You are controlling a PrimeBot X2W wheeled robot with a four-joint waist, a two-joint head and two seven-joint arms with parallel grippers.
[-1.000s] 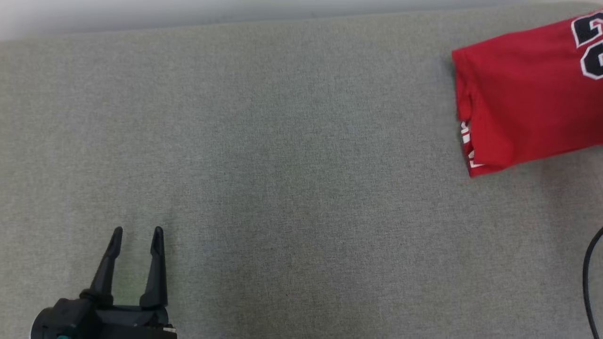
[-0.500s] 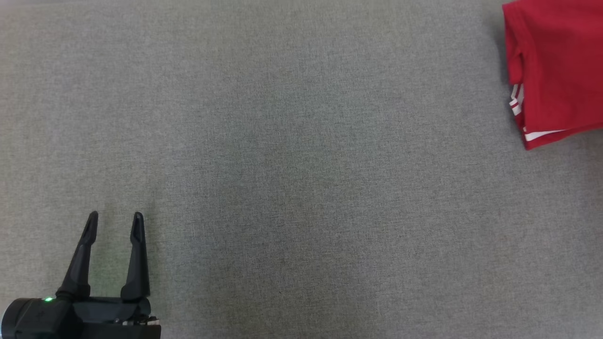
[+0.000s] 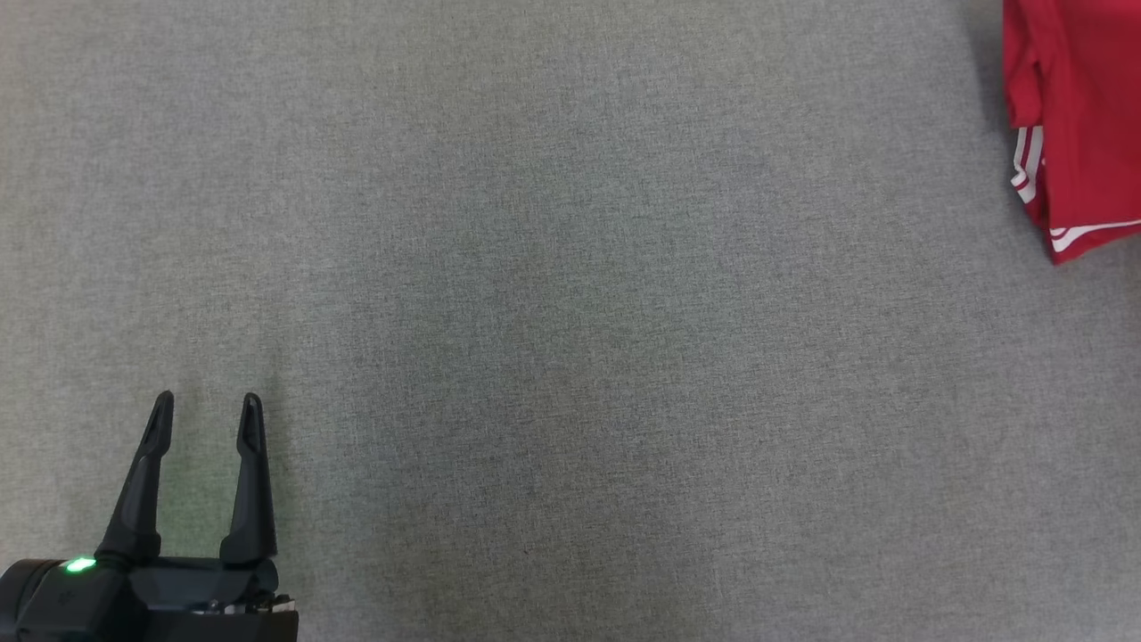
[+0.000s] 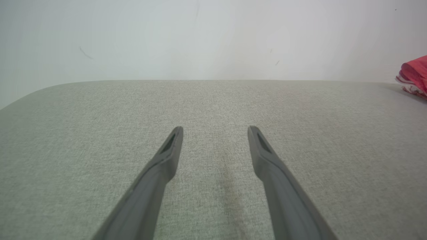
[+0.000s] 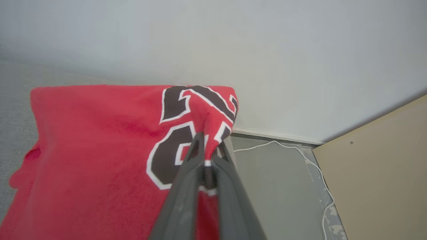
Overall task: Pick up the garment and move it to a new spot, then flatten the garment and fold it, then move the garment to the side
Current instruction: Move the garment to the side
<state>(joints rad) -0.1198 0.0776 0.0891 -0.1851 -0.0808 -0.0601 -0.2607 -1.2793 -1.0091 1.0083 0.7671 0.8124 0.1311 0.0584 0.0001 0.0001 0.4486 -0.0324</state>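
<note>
1. Two fingers of the right gripper (image 5: 209, 143) are clamped on a bunched fold of the red garment (image 5: 93, 133), right at their tips by the printed numeral.
2. The left gripper (image 3: 207, 401) has its fingers spread and empty over bare worktop (image 3: 570, 312), with the garment well off to their right.
3. Over the last second the garment has drawn further from the left fingers, though the head camera shifted too. The sideways carry looks to be under way, with the release not yet made.
</note>
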